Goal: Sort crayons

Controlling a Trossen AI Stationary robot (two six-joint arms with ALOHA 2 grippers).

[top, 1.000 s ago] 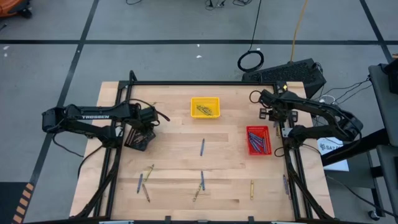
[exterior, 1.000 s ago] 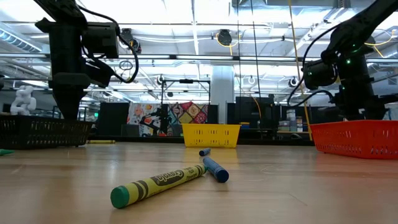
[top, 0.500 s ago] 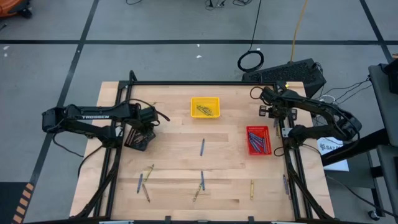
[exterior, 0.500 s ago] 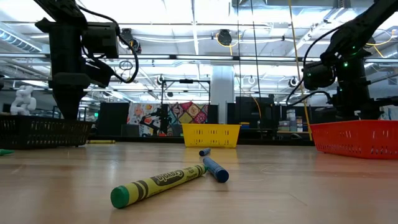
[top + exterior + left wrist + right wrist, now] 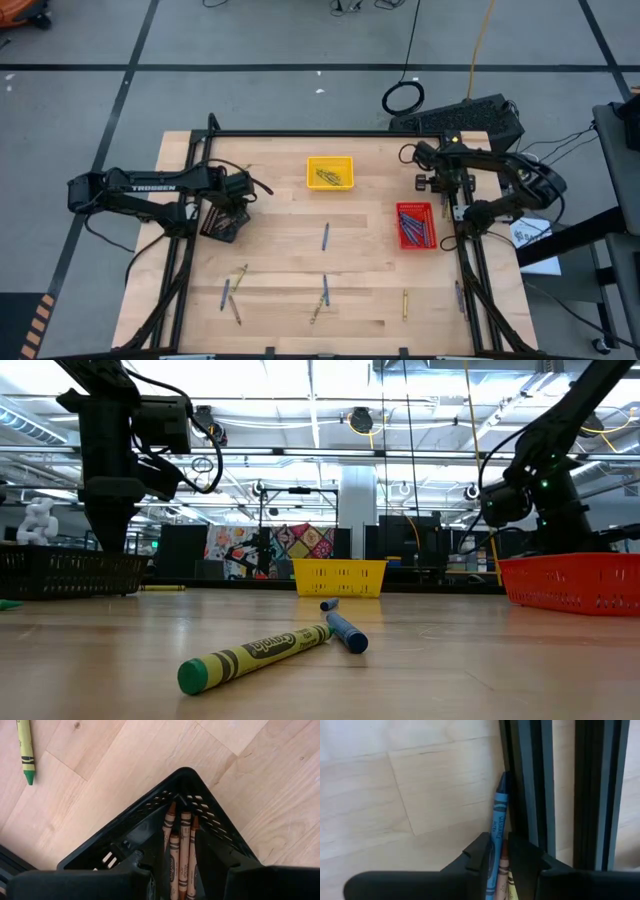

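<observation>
Three small trays are sitting on the tabletop (image 5: 280, 215): a black tray (image 5: 222, 222) at the left, a yellow tray (image 5: 330, 172) toward the far middle, a red tray (image 5: 416, 225) at the right.

The left gripper (image 5: 180, 865) is hanging over the black tray, its fingers (image 5: 145, 865) standing apart and gripping nothing; four brown crayons (image 5: 181, 851) are lying in the tray corner between them.

The right gripper (image 5: 499, 857) is hovering by the dark frame rail (image 5: 535, 780) beyond the red tray, fingers (image 5: 480, 855) part open over a bundle of crayons: a blue crayon (image 5: 497, 825) is sticking out, with a brown and a yellow one just beside it.

Loose crayons (image 5: 325, 236) are lying scattered across the near half, roughly nine. From table height, a yellow-wrapped green crayon (image 5: 250, 657) is touching a blue one (image 5: 345, 630); a second blue is lying just behind.
</observation>
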